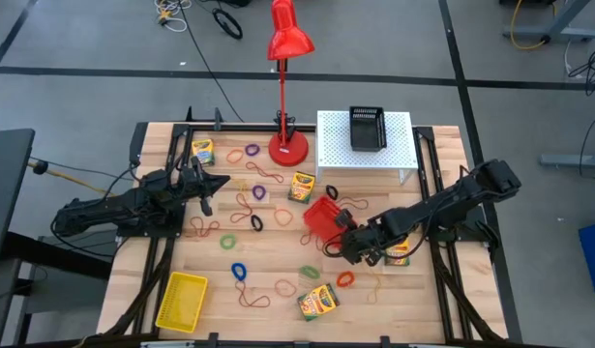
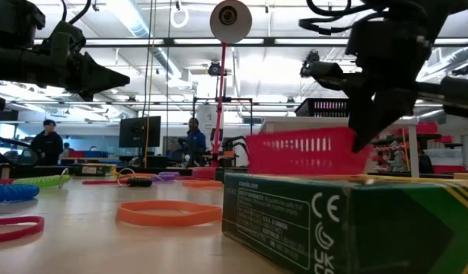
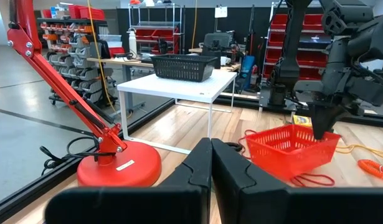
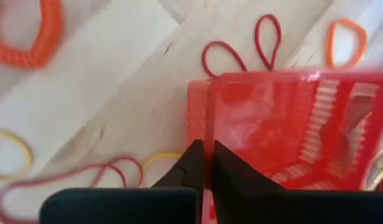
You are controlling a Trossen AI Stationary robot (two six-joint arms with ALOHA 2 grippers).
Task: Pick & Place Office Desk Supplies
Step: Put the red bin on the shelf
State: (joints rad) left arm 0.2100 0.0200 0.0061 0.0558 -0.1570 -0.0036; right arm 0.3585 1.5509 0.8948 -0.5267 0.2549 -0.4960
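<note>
Crayon boxes (image 1: 398, 253) lie on the wooden table at the far left (image 1: 202, 150), mid-table (image 1: 303, 185), near the front (image 1: 318, 302) and beside my right arm. Coloured rubber bands (image 1: 255, 192) are scattered among them. A small red basket (image 1: 322, 215) stands right of centre with my right gripper (image 1: 342, 234) shut on it. At the table's left my left gripper (image 1: 208, 184) is shut, level and holds nothing. My right gripper pinches the red basket's side wall at the rim (image 4: 207, 118), one finger (image 4: 190, 163) outside and the other inside. The fingers come slanting down from the table's right side (image 2: 367, 137). The basket sits slightly tilted, its bottom on the table.
A red desk lamp (image 1: 289, 145) stands at the far middle. Right of it is a white perforated stand (image 1: 399, 150) carrying a black basket (image 1: 367, 128). A yellow basket (image 1: 181, 300) lies at the near left corner. People stand in the room behind.
</note>
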